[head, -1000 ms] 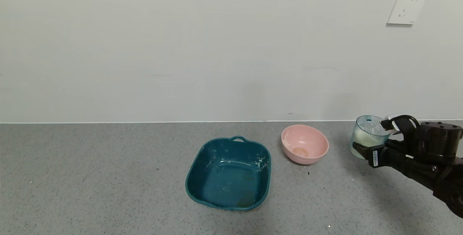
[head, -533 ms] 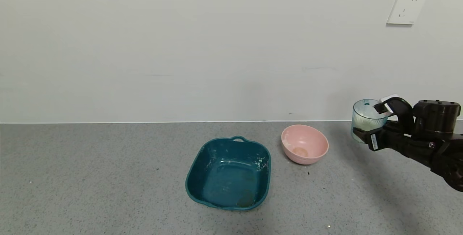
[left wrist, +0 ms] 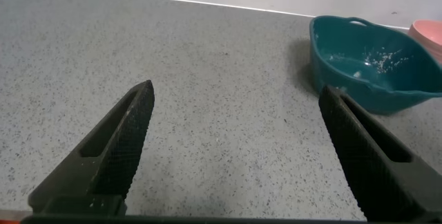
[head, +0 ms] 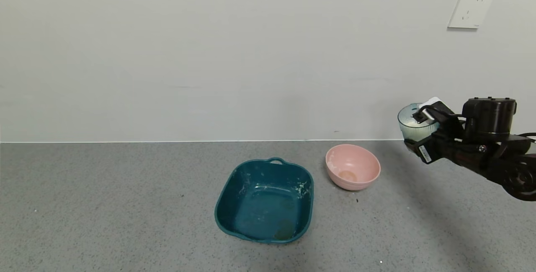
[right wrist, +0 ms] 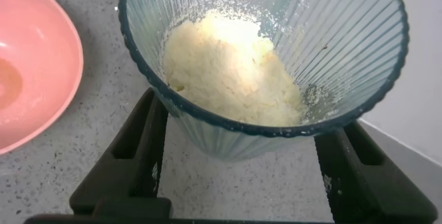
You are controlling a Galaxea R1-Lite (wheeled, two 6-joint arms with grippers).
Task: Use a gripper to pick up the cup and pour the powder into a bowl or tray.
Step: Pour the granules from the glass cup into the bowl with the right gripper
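My right gripper (head: pixel 418 131) is shut on the ribbed pale blue-green cup (head: pixel 412 127) and holds it in the air at the far right, above and to the right of the pink bowl (head: pixel 353 167). In the right wrist view the cup (right wrist: pixel 276 58) sits between the black fingers (right wrist: pixel 131 158) with white clumpy powder (right wrist: pixel 231 68) inside it, and the pink bowl (right wrist: pixel 31 79) lies off to one side below. My left gripper (left wrist: pixel 235 148) is open and empty over bare counter, out of the head view.
A dark teal square tray (head: pixel 265 200) with handles stands left of the pink bowl; it also shows in the left wrist view (left wrist: pixel 376 61). The grey speckled counter meets a white wall at the back. A wall socket (head: pixel 470 9) is at upper right.
My right gripper has lifted the cup higher and moved it slightly left toward the pink bowl. The bowl and the tray have not moved.
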